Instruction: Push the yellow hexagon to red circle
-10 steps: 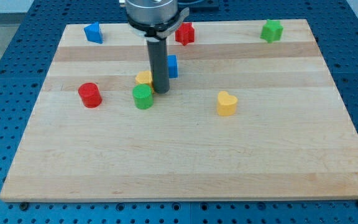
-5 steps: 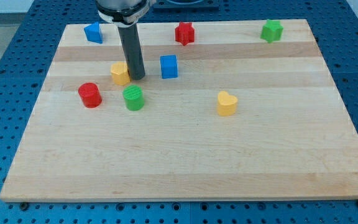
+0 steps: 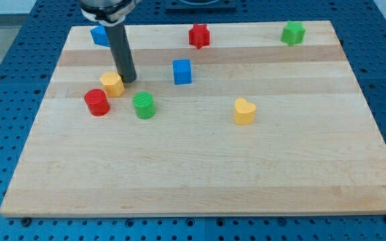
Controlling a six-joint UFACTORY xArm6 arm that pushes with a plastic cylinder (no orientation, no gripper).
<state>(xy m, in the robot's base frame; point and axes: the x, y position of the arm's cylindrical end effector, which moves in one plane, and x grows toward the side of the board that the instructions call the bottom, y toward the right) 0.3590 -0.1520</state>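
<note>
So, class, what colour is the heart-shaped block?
Yellow: the heart block, clearest in the camera view.

The rod's upper part runs out of the frame at the top left, so its mount is cut off. The rod hides the right part of the blue block (image 3: 99, 35) at upper left; its shape cannot be made out. The desk (image 3: 200, 167) shows only in part.
</note>
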